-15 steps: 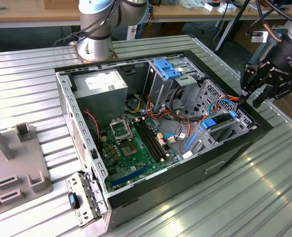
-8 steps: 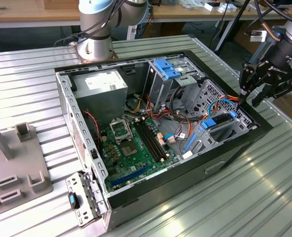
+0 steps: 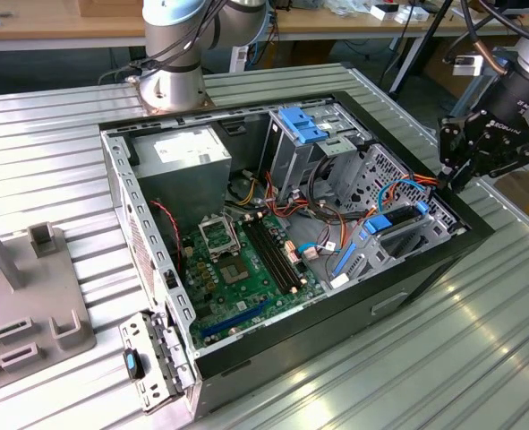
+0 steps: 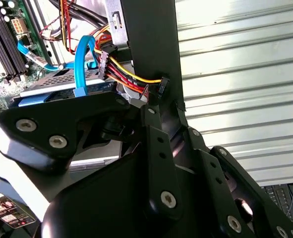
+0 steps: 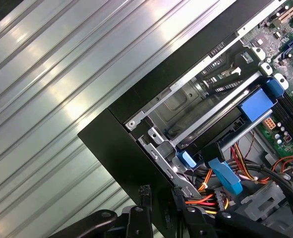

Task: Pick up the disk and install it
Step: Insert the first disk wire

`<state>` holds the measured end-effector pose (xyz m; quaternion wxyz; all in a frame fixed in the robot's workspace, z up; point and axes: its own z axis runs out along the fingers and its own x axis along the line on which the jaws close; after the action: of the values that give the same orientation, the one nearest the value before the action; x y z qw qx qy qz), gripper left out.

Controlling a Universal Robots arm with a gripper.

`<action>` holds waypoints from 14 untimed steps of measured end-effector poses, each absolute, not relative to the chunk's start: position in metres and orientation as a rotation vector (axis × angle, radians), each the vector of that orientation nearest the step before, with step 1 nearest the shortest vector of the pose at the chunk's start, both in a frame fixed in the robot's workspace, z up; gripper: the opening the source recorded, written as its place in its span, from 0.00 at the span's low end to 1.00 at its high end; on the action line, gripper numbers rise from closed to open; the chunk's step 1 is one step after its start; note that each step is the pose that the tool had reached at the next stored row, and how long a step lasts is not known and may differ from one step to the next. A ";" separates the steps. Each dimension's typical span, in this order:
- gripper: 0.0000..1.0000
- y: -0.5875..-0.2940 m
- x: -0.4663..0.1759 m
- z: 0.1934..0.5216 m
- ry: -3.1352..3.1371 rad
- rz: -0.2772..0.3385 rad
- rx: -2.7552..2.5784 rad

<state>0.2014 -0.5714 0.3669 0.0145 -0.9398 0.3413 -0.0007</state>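
In the exterior view the gripper [image 3: 451,175] hangs by the edge of the computer case [image 3: 407,288] on the exterior view's right, near the disk [image 3: 407,229], which stands on edge in its bay; I cannot tell if the gripper is open or closed. The second wrist view shows coloured wires [image 4: 134,76] and a blue cable [image 4: 80,55] at the disk [image 4: 57,82]; the first wrist view shows the ribbed table [image 5: 62,91] outside.

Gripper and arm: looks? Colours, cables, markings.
Gripper: matte black, angular, white lettering on its side; the second wrist view shows black linkage plates with silver screw heads. Arm base: silver-grey metal, light-blue joint cap above. Black cables lead to the wrist.
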 end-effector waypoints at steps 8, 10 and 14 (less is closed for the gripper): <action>0.29 -0.571 0.201 0.367 0.969 -0.001 -2.959; 0.29 -0.571 0.199 0.367 0.962 -0.001 -2.961; 0.29 -0.571 0.195 0.367 0.958 -0.001 -2.962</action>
<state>0.1949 -0.5714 0.3669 0.0141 -0.9514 0.3077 -0.0003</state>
